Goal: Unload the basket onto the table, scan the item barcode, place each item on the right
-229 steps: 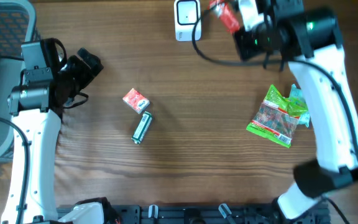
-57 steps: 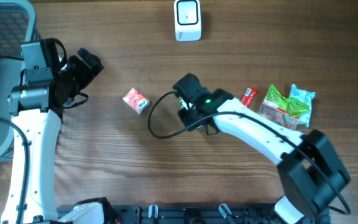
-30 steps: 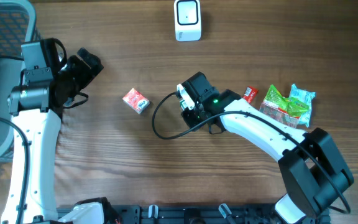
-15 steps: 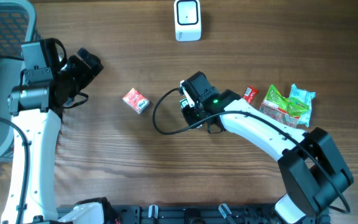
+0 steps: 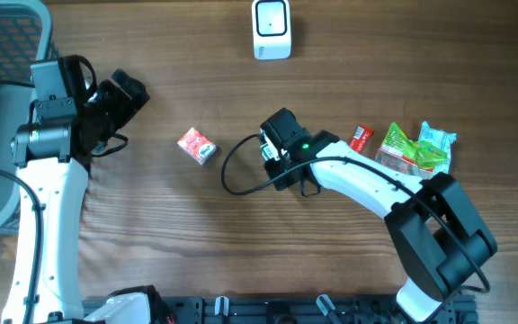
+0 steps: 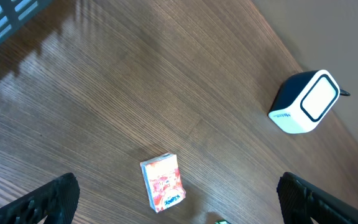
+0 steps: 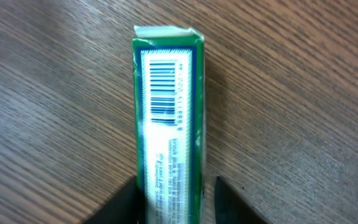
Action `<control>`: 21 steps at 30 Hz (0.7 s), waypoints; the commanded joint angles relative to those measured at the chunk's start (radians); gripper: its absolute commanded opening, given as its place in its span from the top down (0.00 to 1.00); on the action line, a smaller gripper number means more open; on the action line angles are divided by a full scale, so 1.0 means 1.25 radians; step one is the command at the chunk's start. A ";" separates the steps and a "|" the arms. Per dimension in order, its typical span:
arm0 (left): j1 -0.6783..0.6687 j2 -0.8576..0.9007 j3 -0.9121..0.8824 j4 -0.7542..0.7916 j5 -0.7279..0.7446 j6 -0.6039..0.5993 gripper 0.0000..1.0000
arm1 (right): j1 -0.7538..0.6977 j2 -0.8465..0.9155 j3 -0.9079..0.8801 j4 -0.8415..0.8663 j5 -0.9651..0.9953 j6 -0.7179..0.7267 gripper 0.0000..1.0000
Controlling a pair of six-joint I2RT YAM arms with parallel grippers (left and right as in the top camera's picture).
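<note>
A green pack with a white barcode label [image 7: 166,112] lies flat on the wooden table, barcode facing up. My right gripper [image 7: 176,200] straddles its near end. The left finger touches the pack and a narrow gap shows at the right finger, so the gripper is open. From overhead the right gripper [image 5: 274,158] sits mid-table and hides most of the pack. The white scanner [image 5: 271,28] stands at the back edge and also shows in the left wrist view [image 6: 306,102]. My left gripper [image 6: 188,208] hangs wide open and empty at the far left [image 5: 124,94].
A small red box [image 5: 196,145] lies left of centre, below the left wrist camera [image 6: 163,182]. A red stick pack [image 5: 360,137], a green snack bag [image 5: 410,151] and a teal packet [image 5: 439,139] lie at the right. A grey basket [image 5: 7,36] stands at the far left.
Earlier my right gripper held a red pack by the scanner, now it is mid-table over the green pack. It is still moving. The left arm is unchanged.
</note>
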 commanded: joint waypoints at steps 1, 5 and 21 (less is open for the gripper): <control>0.002 -0.008 0.001 0.002 -0.007 0.006 0.00 | -0.001 0.012 -0.009 0.000 0.014 -0.012 0.75; 0.002 -0.008 0.001 0.002 -0.007 0.006 0.00 | -0.014 -0.004 -0.001 -0.005 -0.056 -0.015 0.76; 0.002 -0.008 0.001 0.002 -0.007 0.006 0.00 | -0.217 -0.009 -0.029 -0.024 -0.205 -0.038 0.50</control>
